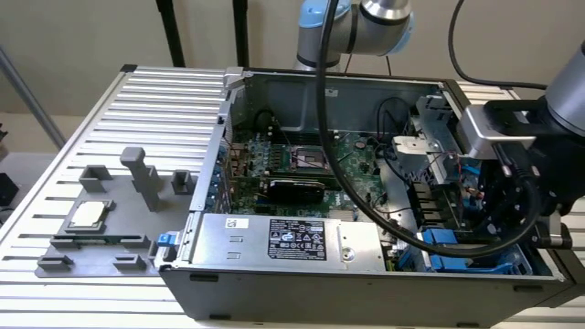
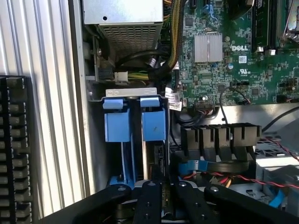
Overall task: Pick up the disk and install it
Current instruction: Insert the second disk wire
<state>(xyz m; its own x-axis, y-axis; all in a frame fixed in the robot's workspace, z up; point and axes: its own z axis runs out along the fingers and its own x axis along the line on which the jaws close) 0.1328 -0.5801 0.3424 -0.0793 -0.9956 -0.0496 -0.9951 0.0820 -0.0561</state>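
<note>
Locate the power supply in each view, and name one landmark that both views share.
Exterior view: the power supply lies along the case's near wall, to the exterior view's left of the blue frames.
Wrist view: the power supply sits just past the blue frames, with cables between them.
Shared landmark: the blue frames.

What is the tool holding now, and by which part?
It cannot be told. The tool hangs right over the disk standing in the drive bay, but the contact is hidden.
</note>
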